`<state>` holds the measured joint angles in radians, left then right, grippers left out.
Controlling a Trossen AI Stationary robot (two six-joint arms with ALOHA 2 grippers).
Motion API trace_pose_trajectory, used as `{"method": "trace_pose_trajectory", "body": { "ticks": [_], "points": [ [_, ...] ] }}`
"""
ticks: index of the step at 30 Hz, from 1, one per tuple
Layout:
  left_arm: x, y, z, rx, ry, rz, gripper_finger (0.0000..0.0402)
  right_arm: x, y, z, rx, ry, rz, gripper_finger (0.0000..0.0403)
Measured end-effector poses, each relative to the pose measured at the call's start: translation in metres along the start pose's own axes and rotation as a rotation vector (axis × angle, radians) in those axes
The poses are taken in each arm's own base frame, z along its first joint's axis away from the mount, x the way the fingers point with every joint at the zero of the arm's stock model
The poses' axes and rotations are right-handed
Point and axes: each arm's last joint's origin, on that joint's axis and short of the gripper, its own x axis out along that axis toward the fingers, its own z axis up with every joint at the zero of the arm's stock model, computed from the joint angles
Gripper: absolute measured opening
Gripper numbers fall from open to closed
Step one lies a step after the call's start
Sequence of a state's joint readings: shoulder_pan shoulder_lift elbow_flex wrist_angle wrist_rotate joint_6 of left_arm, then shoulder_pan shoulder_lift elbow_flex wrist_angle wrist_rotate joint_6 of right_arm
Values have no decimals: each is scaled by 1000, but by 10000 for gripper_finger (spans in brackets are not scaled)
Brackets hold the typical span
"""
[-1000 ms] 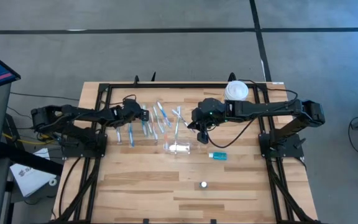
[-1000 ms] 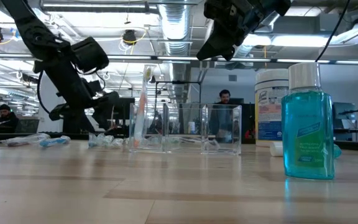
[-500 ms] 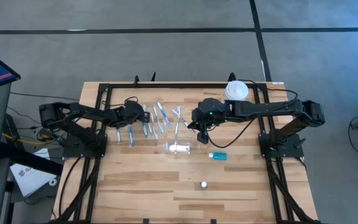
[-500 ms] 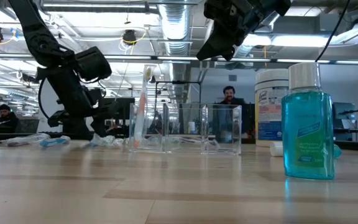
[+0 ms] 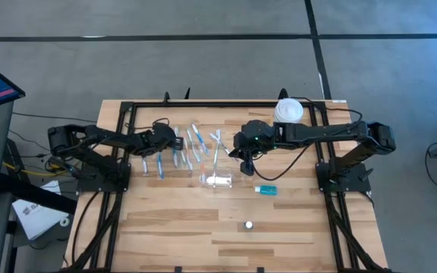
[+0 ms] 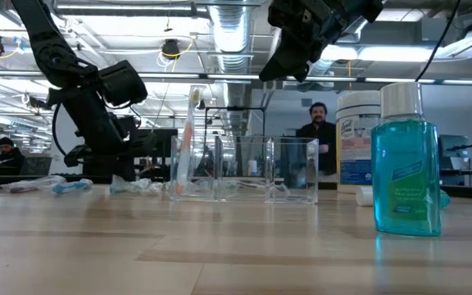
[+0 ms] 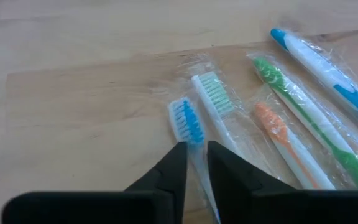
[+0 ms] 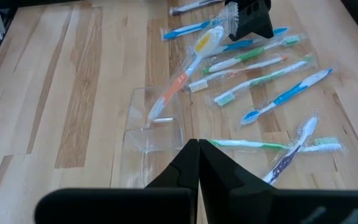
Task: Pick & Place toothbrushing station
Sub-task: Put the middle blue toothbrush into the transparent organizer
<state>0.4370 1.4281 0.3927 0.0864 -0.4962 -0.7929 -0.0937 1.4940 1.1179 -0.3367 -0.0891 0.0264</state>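
Several wrapped toothbrushes [image 5: 196, 144] lie flat on the wooden table, left of centre. My left gripper [image 5: 177, 141] is down among them, shut on the blue-bristled toothbrush [image 7: 185, 119]. A clear plastic cup with compartments [image 5: 217, 180] stands at mid-table. An orange toothbrush [image 6: 188, 139] leans upright in it. My right gripper [image 5: 246, 159] hangs shut above the cup's right side [image 8: 154, 134] and touches nothing. A small teal bottle with a white cap lies right of the cup. My left gripper pinches the blue-bristled toothbrush by its thin neck [image 7: 197, 158], just behind the head, between its two fingers. The fingers slant down from the table's left, with the head pointing away from them. The toothbrush lies flat on the table in its clear wrapper.
A large white tub [image 5: 287, 111] stands at the far right, behind my right arm. A small teal bottle with a white cap stands near the front edge. Green, orange and blue toothbrushes [image 7: 303, 118] lie close beside the held one. Bare wood spreads across the near half.
My left arm has folded a little lower over the toothbrushes, and its gripper has stayed at the same spot among them. My right arm has kept still above the cup.
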Motion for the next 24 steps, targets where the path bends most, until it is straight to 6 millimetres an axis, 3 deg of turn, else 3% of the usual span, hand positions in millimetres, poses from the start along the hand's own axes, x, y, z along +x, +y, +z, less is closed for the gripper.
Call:
{"method": "trace_pose_trajectory", "body": {
  "ticks": [5,13,24],
  "points": [
    [0,0,0,12,-1,-1,7,0,0,0,0,0,0,0],
    [-4,-1,4,14,-22,-22,1,0,0,0,0,0,0,0],
    [-47,-12,19,40,-173,-184,0,0,0,0,0,0,0,0]
  ]
}}
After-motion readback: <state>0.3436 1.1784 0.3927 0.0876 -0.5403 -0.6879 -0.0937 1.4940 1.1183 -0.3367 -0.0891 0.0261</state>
